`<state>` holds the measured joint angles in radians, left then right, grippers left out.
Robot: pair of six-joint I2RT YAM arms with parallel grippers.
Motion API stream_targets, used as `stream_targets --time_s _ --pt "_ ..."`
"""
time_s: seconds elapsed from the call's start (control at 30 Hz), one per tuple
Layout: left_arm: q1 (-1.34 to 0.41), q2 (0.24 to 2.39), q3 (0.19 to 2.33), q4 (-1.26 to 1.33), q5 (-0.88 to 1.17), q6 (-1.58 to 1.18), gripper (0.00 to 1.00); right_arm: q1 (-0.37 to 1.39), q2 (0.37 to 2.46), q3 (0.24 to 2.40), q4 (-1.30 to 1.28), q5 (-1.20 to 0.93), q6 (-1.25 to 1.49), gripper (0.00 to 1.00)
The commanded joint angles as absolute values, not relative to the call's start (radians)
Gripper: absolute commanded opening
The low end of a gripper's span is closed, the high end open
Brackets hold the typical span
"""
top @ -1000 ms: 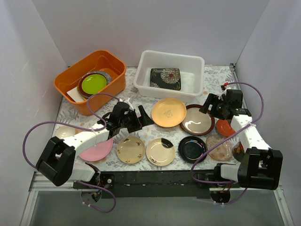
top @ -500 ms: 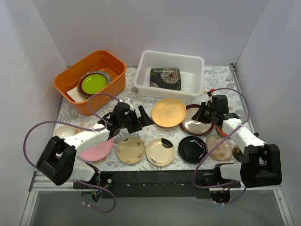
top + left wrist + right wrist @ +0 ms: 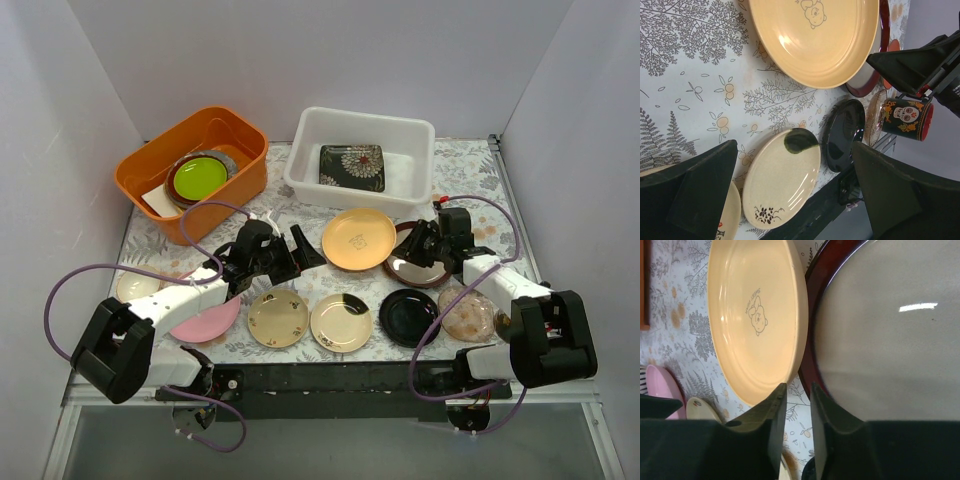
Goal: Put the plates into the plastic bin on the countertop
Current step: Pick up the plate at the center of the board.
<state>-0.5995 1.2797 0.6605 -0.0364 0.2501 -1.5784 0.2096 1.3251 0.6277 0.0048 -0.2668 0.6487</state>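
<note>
Over in the white translucent plastic bin [image 3: 345, 201], rounded corners and a rolled rim, at the back of the fern-printed countertop [image 3: 465, 165]. One dish lies inside it: the black square floral plate [image 3: 352, 166], flat on the bottom.

The rest are out on the counter. The peach round plate [image 3: 358, 239] sits just in front of the bin. It is smooth and shallow, with a little bear printed at its centre. Right beside it, rims almost touching, is the brown-rimmed plate [image 3: 880, 340], with a glossy pale grey well and a dark red-brown edge.

The near row, left to right:
- pink plate [image 3: 205, 322], partly under the left arm
- cream plate with small flowers [image 3: 278, 317]
- cream plate with a dark blot [image 3: 782, 180]
- glossy black plate [image 3: 408, 316]
- speckled pinkish plate [image 3: 466, 315]

The left gripper [image 3: 794, 150] hovers over the counter, its jaws spread wide, holding nothing. The right gripper [image 3: 797, 387] sits low at the seam between the peach and brown-rimmed plates. Its fingers are parted by only a thin slit, with bare countertop showing through.

A black skull-printed cup [image 3: 902, 117] stands by the right arm. Back left, an orange tub [image 3: 150, 170] holds a lime-green plate [image 3: 198, 177].
</note>
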Motion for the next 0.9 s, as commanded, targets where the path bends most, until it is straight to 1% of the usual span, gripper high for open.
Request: stream_targets --time_s 0.0,0.1,0.13,0.27,0.43,0.6,0.73,0.87 --pt "-0.606 1.236 0.644 -0.032 0.236 -1.578 0.98 0.207 1.325 0.649 0.058 -0.298 0.663 0.37" --pt "-0.607 1.238 0.643 -0.032 0.236 -1.583 0.98 0.206 1.312 0.658 0.032 -0.284 0.650 0.38" --pt "-0.607 1.241 0.643 -0.031 0.235 -1.583 0.98 0.207 1.309 0.657 0.034 -0.282 0.650 0.41" --pt "-0.609 1.253 0.647 -0.029 0.238 -1.580 0.98 0.207 1.325 0.658 0.075 -0.299 0.667 0.42" --pt "-0.612 1.250 0.643 -0.029 0.236 -1.580 0.98 0.212 1.400 0.690 0.100 -0.299 0.681 0.42" --pt "-0.614 1.244 0.638 -0.029 0.233 -1.580 0.98 0.215 1.474 0.753 0.066 -0.273 0.676 0.41" --pt "-0.614 1.247 0.640 -0.029 0.236 -1.583 0.98 0.219 1.497 0.772 0.069 -0.259 0.678 0.37" --pt "-0.614 1.246 0.643 -0.029 0.238 -1.578 0.98 0.222 1.506 0.779 0.058 -0.253 0.669 0.28"
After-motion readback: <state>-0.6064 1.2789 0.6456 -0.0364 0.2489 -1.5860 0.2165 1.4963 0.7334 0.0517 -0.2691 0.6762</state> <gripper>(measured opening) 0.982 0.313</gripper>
